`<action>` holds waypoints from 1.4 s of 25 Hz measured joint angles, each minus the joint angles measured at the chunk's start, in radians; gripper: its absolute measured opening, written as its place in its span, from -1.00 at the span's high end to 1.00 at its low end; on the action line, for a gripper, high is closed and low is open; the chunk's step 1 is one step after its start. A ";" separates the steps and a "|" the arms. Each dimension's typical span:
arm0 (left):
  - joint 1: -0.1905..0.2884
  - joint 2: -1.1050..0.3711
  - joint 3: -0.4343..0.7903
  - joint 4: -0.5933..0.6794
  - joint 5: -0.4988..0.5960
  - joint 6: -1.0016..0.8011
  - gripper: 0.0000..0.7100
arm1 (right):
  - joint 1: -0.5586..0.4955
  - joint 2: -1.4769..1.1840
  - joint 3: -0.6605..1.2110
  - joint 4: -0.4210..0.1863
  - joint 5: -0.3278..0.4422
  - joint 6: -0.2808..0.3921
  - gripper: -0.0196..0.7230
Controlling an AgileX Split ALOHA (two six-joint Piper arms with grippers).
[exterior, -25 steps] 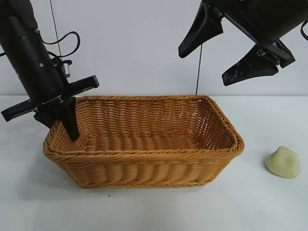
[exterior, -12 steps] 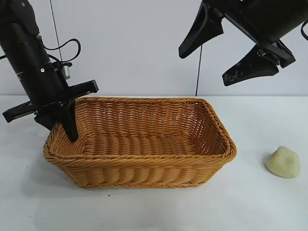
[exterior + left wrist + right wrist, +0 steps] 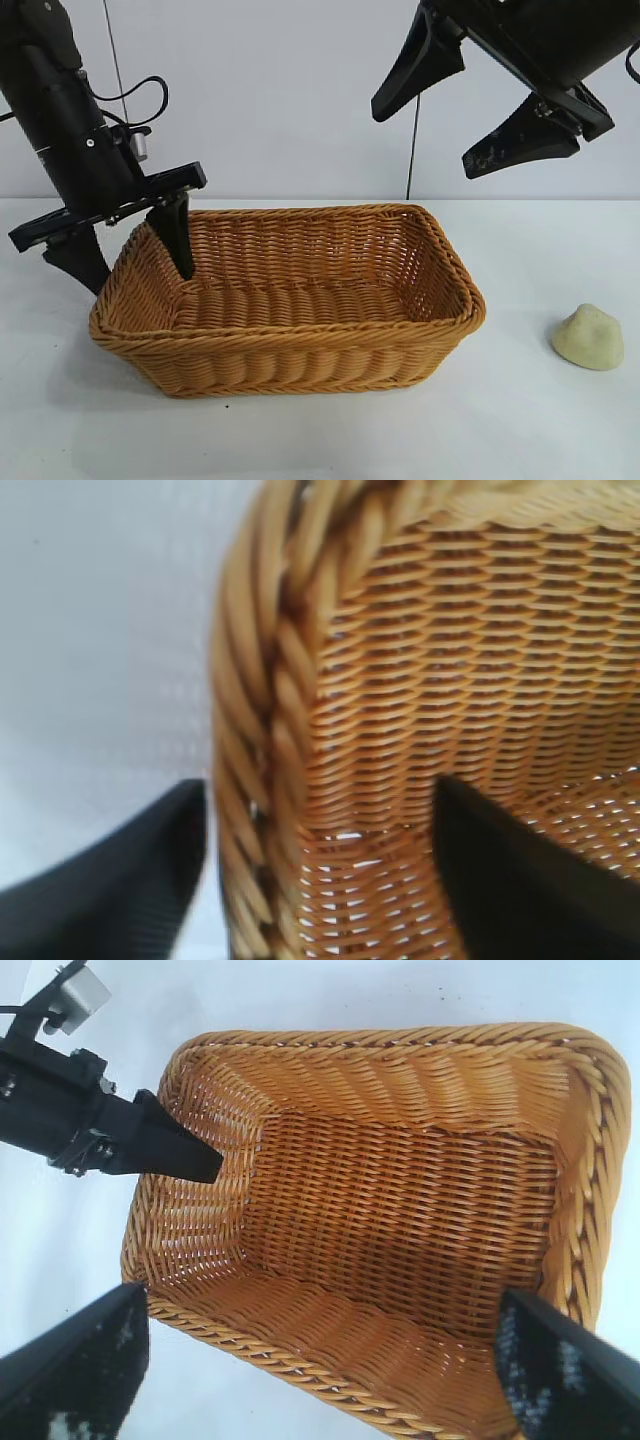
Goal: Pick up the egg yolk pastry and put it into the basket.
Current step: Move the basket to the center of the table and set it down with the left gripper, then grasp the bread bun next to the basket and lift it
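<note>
Two grippers here, both spread wide. Left gripper (image 3: 128,255) straddles the basket's (image 3: 300,340) left end wall, one finger inside, one outside, not pinching it. Right gripper (image 3: 470,110) hangs high above the basket's right end, holding nothing. Pastry (image 3: 588,338) sits on the table (image 3: 520,430), well right of the basket.

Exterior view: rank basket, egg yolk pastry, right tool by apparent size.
1. basket, clearly largest.
2. right tool, open, hanging high; it may sit nearer the camera, so its rank is unsure.
3. egg yolk pastry, smallest, on the table right of the basket.
</note>
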 joint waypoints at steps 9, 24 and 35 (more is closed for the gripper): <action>0.000 -0.165 -0.117 0.110 0.053 -0.012 -0.67 | 0.000 0.000 0.000 0.000 0.011 0.002 -0.86; 0.218 -0.229 -0.136 0.359 0.128 -0.044 -0.65 | 0.000 0.000 0.000 0.000 0.012 0.002 -0.86; 0.249 -0.379 0.022 0.370 0.156 0.022 -0.65 | 0.000 0.000 0.000 0.000 0.013 0.002 -0.86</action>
